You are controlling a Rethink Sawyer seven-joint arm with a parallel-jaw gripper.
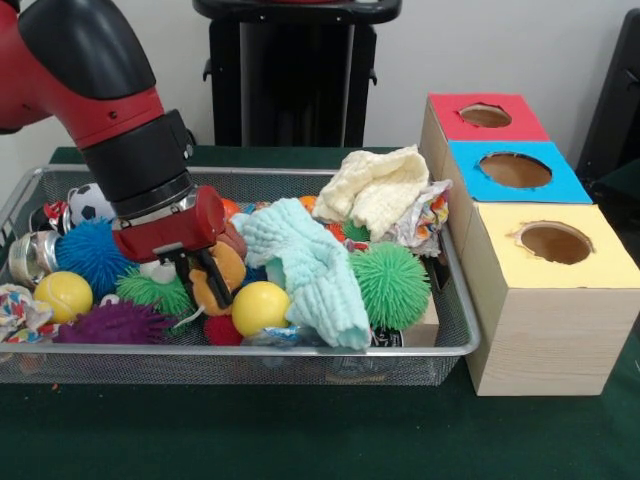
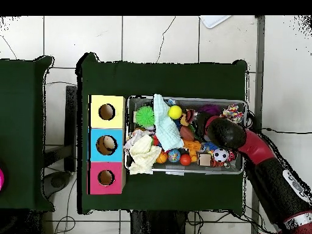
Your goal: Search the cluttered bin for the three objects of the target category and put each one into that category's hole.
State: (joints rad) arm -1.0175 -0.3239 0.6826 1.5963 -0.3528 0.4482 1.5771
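The wire mesh bin [image 1: 240, 350] lies on the green table, full of toys and cloths; it also shows in the overhead view [image 2: 201, 99]. My gripper [image 1: 207, 287] is down inside the bin's left half, right at an orange-brown plush toy [image 1: 225, 268]. Whether it holds anything is hidden. In the overhead view the arm [image 2: 228, 134] covers the gripper. The red-ringed hole [image 1: 485, 115] tops the farthest box [image 2: 106, 177], apart from the gripper.
Blue-ringed hole [image 1: 515, 170] and yellow-ringed hole [image 1: 555, 242] top the nearer boxes. In the bin lie a pale blue cloth [image 1: 305, 265], a cream cloth [image 1: 375, 190], yellow balls [image 1: 260, 305], a green spiky ball [image 1: 390, 285] and a blue spiky ball [image 1: 92, 255].
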